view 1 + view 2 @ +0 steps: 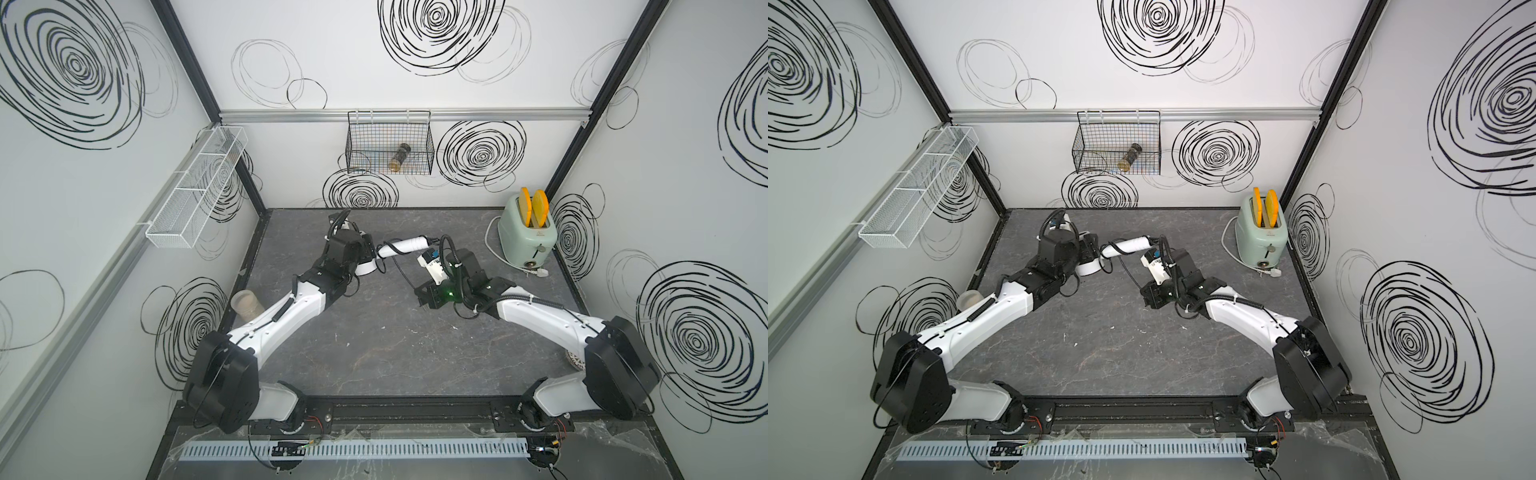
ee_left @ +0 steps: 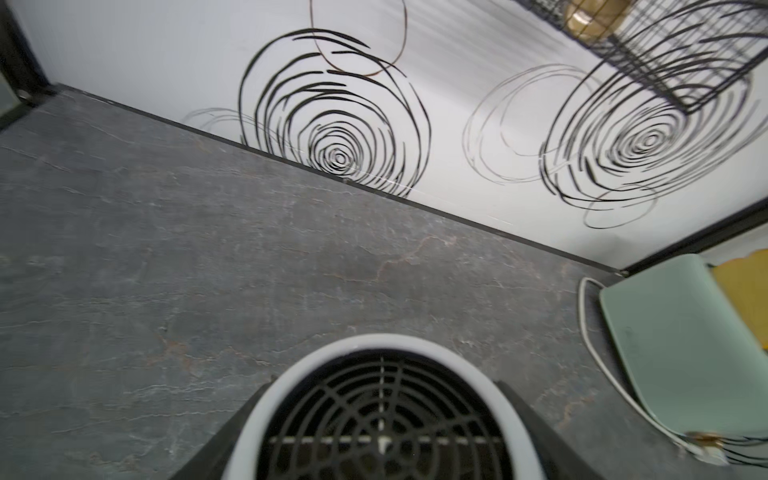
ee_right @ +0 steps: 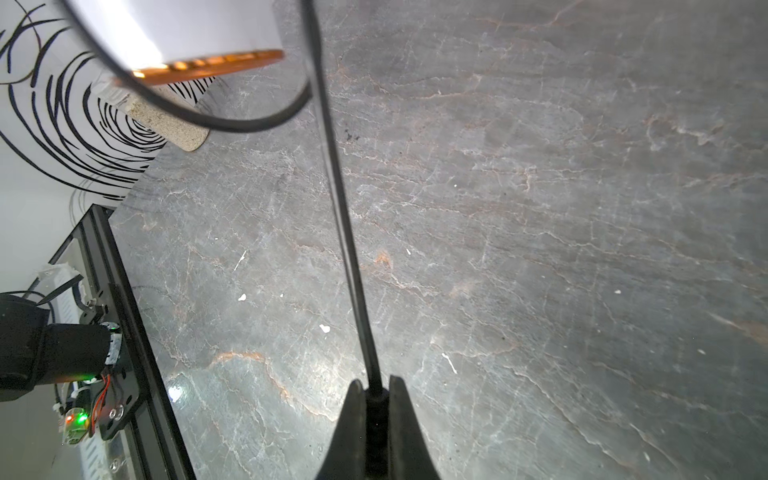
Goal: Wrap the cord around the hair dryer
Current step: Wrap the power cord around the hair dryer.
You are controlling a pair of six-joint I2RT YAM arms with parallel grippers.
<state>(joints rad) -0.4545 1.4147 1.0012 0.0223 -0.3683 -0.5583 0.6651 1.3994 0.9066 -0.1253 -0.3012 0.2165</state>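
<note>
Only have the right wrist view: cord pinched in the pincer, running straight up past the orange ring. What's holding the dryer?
Observer: The left pincer, clamped across the hair dryer head from both sides.
Operator: Any wraps on yet?
Observer: Yes. Both top views show the cord looping over the white handle before it runs down to your grip.
</note>
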